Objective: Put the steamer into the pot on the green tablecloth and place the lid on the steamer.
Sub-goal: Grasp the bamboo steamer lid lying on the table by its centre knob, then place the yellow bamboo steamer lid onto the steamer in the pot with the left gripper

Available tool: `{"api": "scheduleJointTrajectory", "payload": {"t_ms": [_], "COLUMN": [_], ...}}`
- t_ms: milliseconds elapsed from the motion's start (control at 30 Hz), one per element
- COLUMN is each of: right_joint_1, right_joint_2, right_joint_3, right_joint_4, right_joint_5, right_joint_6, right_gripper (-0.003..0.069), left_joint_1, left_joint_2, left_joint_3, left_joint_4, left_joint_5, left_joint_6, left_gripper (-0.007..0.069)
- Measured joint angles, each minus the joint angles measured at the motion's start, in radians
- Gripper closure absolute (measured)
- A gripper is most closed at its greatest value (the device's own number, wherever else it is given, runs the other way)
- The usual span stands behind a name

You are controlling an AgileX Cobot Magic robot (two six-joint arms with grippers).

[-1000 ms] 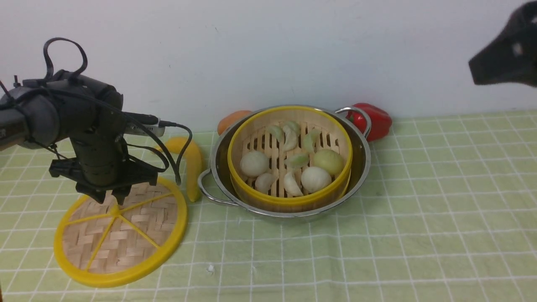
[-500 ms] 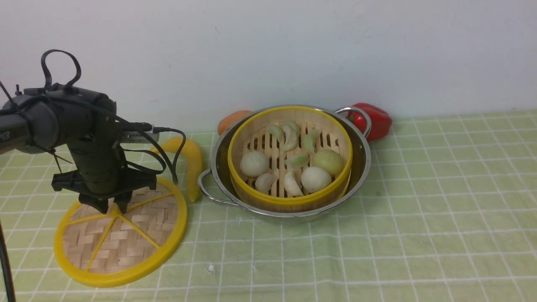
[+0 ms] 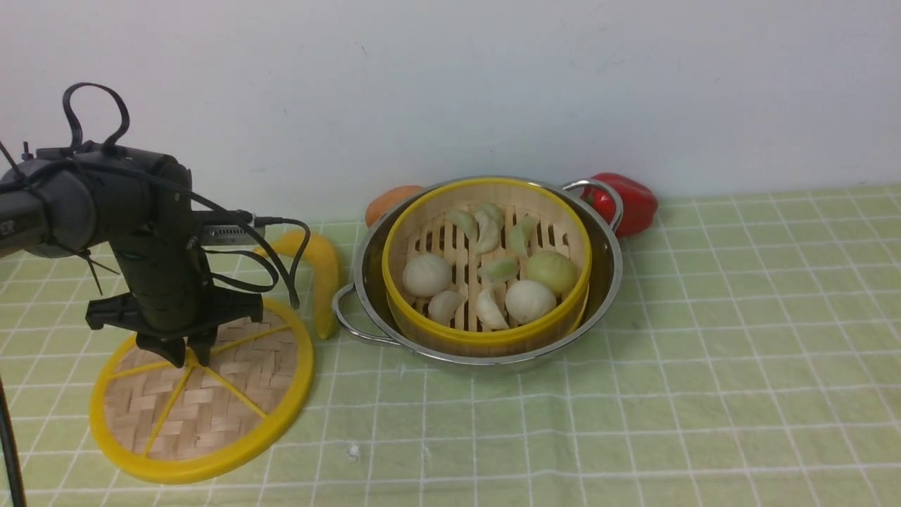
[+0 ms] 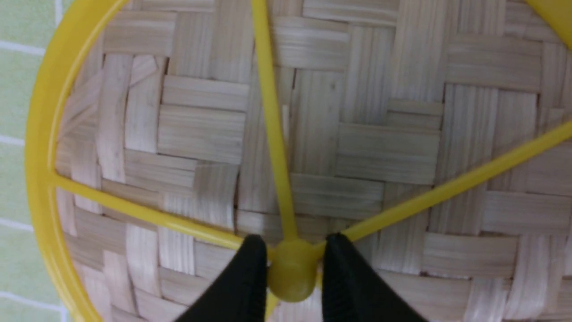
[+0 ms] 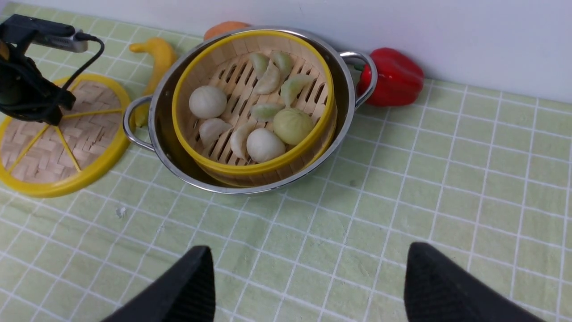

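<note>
Cloth (image 3: 704, 352) first: what is it like?

Pale green with a white grid, running back to the white wall (image 3: 493, 84).

And the pot (image 3: 604, 278)?

Shiny steel with two loop handles (image 3: 345, 317), standing on the cloth near the wall, about mid-scene.

And the steamer (image 3: 486, 339)?

Inside the pot, upright and uncovered. White and pale green buns (image 3: 426, 274) and dumplings (image 3: 486, 236) lie on its slats.

Where is the lid (image 3: 211, 415)?

Flat on the cloth to the pot's left, apart from it, spokes up.

Anything smaller lying around?

A banana (image 3: 324, 271) between lid and pot, a red pepper (image 3: 630, 201) behind the pot's right handle, and something orange (image 3: 391, 198) behind its left rim, partly hidden.

What about the left jaws?

They point straight down at the lid's middle. In the wrist view both black fingertips (image 4: 250, 273) press against the yellow hub (image 4: 292, 277), one on each side: clenched on the lid, which lies on the cloth.

And the right jaws?

Out of the front view. Their own camera shows them released, fingertips (image 5: 187, 286) spread wide above the near cloth, well apart from the pot.
</note>
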Motion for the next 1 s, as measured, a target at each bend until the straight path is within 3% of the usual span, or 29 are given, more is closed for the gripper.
{"api": "scheduleJointTrajectory", "payload": {"t_ms": [300,433,567,767,800,833,1000], "right_joint_1": [0.000,0.000,0.000,0.000,0.000,0.000,0.000], "right_joint_2": [0.000,0.000,0.000,0.000,0.000,0.000,0.000], "right_joint_3": [0.000,0.000,0.000,0.000,0.000,0.000,0.000], "right_joint_4": [-0.002,-0.023,-0.048,-0.050,-0.050,-0.050,-0.050], "right_joint_5": [0.000,0.000,0.000,0.000,0.000,0.000,0.000], "right_joint_6": [0.000,0.000,0.000,0.000,0.000,0.001,0.006], "right_gripper": [0.0114,0.0114,0.0114,0.0114,0.0114,0.0114,0.0114], "left_joint_1": [0.020,0.035,0.019,-0.112,-0.146,-0.242,-0.420], "left_joint_2": [-0.040,-0.137,-0.204,-0.206,-0.198,-0.165,-0.064], "left_joint_3": [-0.004,-0.100,-0.237,-0.421,-0.448,-0.488,-0.565], "left_joint_4": [0.028,0.110,0.098,-0.049,-0.072,-0.087,-0.026], "left_joint_5": [0.052,0.150,0.184,0.195,0.195,0.185,0.147], "left_joint_6": [0.028,0.034,0.076,0.210,0.226,0.247,0.237], "left_gripper": [0.0503,0.0503,0.0503,0.0503,0.0503,0.0503,0.0503]}}
